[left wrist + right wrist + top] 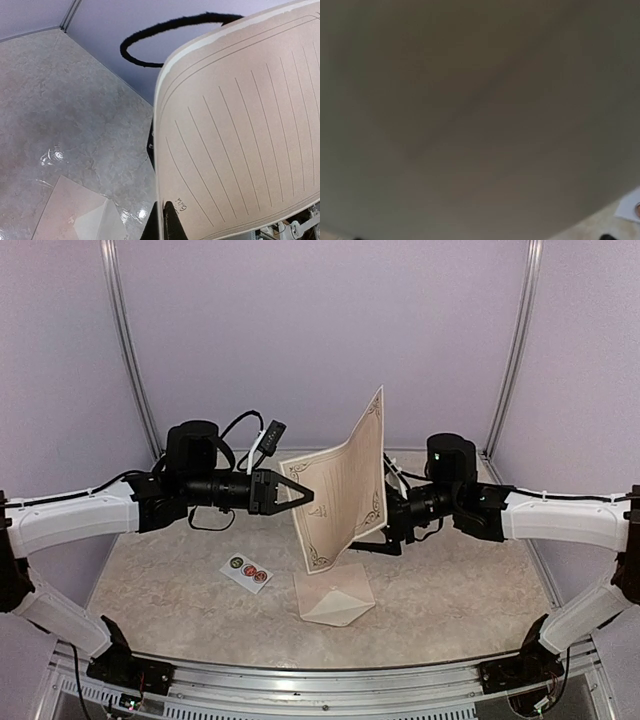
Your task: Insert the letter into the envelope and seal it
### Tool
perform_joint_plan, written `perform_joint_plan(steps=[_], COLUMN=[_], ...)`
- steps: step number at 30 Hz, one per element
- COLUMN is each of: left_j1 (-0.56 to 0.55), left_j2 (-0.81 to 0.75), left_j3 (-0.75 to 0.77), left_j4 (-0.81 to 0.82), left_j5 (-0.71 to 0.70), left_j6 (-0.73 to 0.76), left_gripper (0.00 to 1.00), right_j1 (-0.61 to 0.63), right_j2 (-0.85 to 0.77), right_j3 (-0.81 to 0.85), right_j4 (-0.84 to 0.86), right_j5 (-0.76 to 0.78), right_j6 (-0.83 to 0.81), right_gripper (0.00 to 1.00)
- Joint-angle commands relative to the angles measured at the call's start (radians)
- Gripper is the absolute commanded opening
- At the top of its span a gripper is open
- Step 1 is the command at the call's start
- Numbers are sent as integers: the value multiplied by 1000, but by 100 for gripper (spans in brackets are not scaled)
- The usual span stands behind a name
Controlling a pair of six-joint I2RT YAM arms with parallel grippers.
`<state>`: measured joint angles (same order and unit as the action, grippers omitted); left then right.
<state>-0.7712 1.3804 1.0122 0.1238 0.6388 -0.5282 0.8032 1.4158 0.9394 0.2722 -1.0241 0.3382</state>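
The left gripper [306,496] has its jaws pinched flat on the near edge of the thin cream paper letter with a dark ornamental border and fine ruled lines [345,485]. The left wrist view agrees: a dark fingertip [169,226] clamps the sheet's side edge. The letter hangs in the air, standing roughly upright and bowed, and extends away from those jaws toward the other arm. Its printed face is turned to the left arm. Below and a little ahead of the left jaws, a small white strip of round stickers [246,572] lies flat on the marbled beige table [150,580]. Farther right, under the letter's lower edge, the small pale cream-pink paper envelope with a pointed triangular flap [335,600] rests on the table, well apart from both sets of jaws. The right gripper [390,530] sits just behind the sheet, jaws spread wide and holding nothing that can be made out. Its wrist camera is filled by the blurred plain back of the letter, so whether the fingers touch the paper cannot be told. The step in hand looks like presenting the lifted letter to the second arm, well before any insertion or sealing. Since the sheet appears larger than the envelope, the next move probably calls for the right jaws to close on the free edge. With both arms gripping, the sheet could then be folded or squared up without creasing the limp, curling paper.
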Motion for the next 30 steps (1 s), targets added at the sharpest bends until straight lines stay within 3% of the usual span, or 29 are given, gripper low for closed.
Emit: perform_joint_plan(steps=[1,9,16,21,26,30], left_j1=[-40,-39,6,27,26,37], left_j2=[-55,-80,-50,-28,-34,-73], left_j3=[-25,-38,-26,-27,-41,-64], left_j4=[36,-13,-84,-60,-14,-44], left_j5=[50,12,-87,-65,17,48], left_j6=[96,141,74,17,32,95], left_gripper=[0,0,0,0,0,0], right_j1=[8,-4,-4,-4,-4,-27], right_j2=[9,19,37,54,35,-30], right_j3=[9,-15,1,1,-21,-73], right_j4=[129,298,320,279,213,208], right_j5=[100,103,61,65,144,292], right_j6=[82,227,269,232,158,149], right_gripper=[99,100,100,100,100,100])
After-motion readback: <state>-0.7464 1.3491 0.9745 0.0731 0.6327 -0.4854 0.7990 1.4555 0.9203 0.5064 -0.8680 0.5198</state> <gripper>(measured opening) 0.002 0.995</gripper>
